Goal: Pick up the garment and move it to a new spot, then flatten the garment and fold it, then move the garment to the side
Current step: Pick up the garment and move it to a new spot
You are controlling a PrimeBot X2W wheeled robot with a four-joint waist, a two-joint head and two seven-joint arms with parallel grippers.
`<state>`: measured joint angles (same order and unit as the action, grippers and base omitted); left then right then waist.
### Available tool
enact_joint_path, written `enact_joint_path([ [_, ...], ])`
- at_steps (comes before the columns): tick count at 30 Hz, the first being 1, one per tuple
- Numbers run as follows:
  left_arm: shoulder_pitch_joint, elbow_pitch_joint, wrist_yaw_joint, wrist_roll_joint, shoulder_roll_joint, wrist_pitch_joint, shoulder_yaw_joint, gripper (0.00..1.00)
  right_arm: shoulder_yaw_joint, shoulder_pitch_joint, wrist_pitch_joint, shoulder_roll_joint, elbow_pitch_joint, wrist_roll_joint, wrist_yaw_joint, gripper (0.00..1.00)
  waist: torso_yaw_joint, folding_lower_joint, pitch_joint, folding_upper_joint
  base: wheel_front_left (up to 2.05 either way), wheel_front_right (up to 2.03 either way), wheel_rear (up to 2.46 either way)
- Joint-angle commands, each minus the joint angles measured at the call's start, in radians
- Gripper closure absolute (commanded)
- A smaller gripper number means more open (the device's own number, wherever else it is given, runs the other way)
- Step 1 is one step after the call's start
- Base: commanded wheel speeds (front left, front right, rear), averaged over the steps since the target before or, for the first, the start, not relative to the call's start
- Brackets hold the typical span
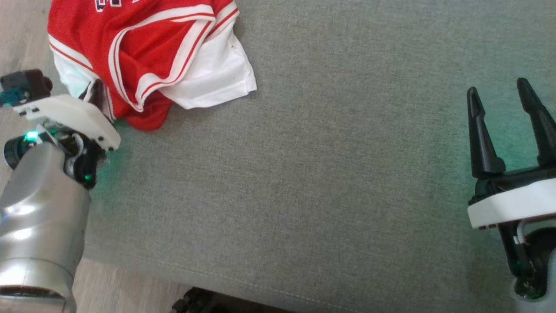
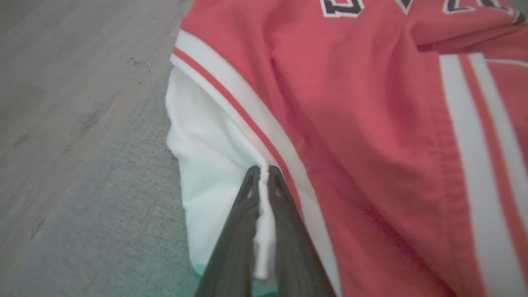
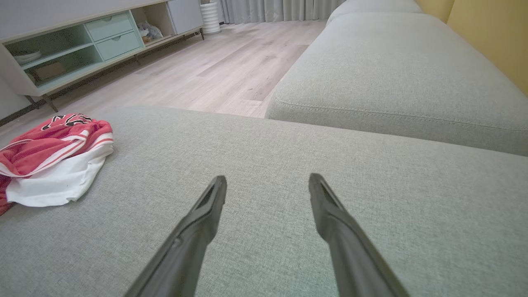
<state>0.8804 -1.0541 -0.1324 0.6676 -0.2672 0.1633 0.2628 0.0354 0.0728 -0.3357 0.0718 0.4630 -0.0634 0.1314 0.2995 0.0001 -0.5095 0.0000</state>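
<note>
The garment is a red jersey with white stripes and white sleeves, crumpled at the far left of the grey sofa cushion. The left wrist view has my left gripper shut on a pinched fold of the garment where white sleeve meets the striped trim. From the head camera, that gripper sits at the garment's left edge, fingers mostly hidden by its white housing. My right gripper hovers open over bare cushion at the right, far from the garment; its fingers hold nothing.
Wooden floor lies left of the cushion's edge. A second sofa section stands beyond a gap, and a low cabinet with drawers lines the far wall. Yellow wall at the right.
</note>
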Motion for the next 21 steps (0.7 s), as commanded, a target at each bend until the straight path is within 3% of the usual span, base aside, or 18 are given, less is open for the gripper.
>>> enact_joint_path([
  [1,-0.022,-0.007,0.003,-0.01,-0.055,-0.021,-0.007,1.0,-0.024,0.009,0.015,-0.006,0.028,-0.008,-0.001,0.0,-0.002,-0.0001,0.02,0.0,0.0,0.0,0.0],
  [8,-0.04,0.004,0.018,-0.042,-0.115,-0.267,-0.016,1.0,-0.041,-0.006,0.08,-0.015,-0.032,-0.034,-0.001,0.0,-0.028,-0.0001,0.153,0.0,0.0,0.0,0.0],
  [13,-0.071,0.061,0.044,-0.059,-0.145,-0.362,-0.022,1.0,-0.053,-0.022,0.115,-0.018,-0.068,-0.05,-0.001,0.0,-0.049,-0.0001,0.242,0.0,0.0,0.0,0.0],
  [21,-0.306,0.48,0.179,-0.076,-0.184,-0.398,-0.051,1.0,-0.081,-0.079,0.155,-0.02,-0.119,-0.098,-0.001,0.0,-0.132,-0.0001,0.391,0.0,0.0,0.0,0.0],
])
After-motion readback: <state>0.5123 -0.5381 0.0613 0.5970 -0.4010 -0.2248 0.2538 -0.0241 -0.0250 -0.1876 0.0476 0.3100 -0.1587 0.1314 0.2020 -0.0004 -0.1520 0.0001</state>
